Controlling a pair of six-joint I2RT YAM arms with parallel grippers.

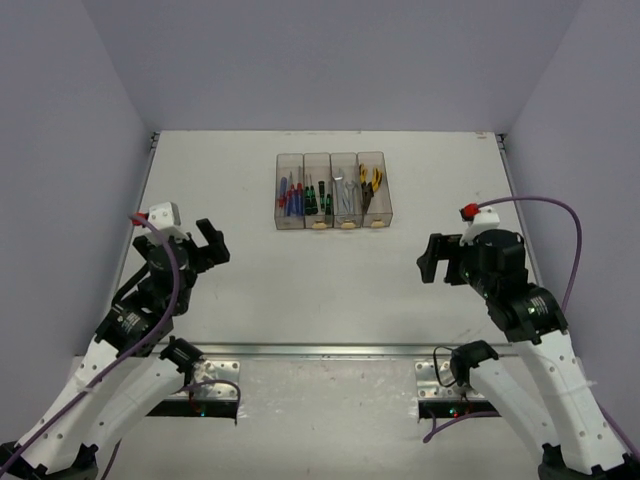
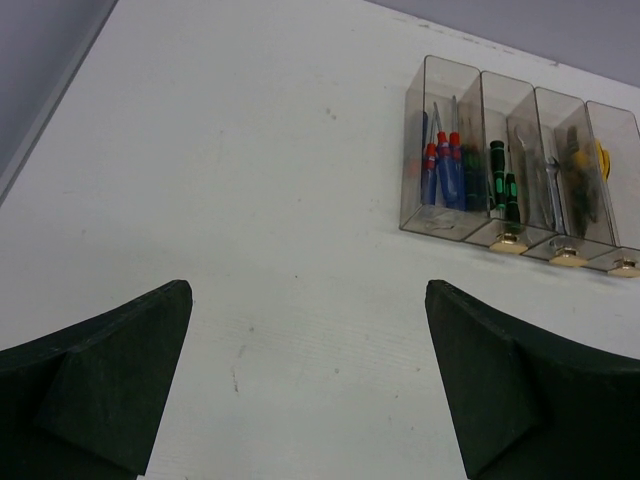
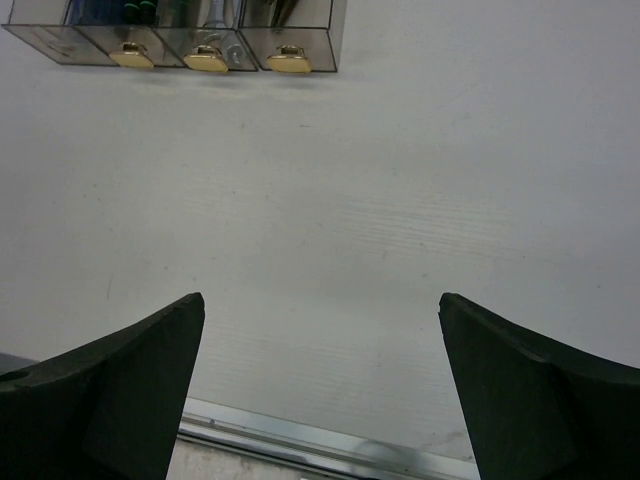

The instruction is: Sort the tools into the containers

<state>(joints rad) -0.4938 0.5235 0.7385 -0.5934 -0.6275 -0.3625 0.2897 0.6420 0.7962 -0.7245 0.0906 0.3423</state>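
The containers (image 1: 333, 222), several clear smoky bins joined in a row, stand at the table's far middle. From left to right they hold blue and red screwdrivers (image 1: 289, 194), green and black screwdrivers (image 1: 317, 196), silver wrenches (image 1: 345, 193) and yellow-handled pliers (image 1: 371, 181). The left wrist view shows the same row (image 2: 443, 225) at upper right. Only the yellowish tabs (image 3: 207, 60) and the bins' ends show in the right wrist view. My left gripper (image 1: 211, 242) is open and empty at the near left. My right gripper (image 1: 433, 262) is open and empty at the near right.
A metal rail (image 1: 320, 351) runs along the table's near edge by the arm bases. Purple cables (image 1: 560, 215) loop over both arms. Grey walls close in the table at left, right and back.
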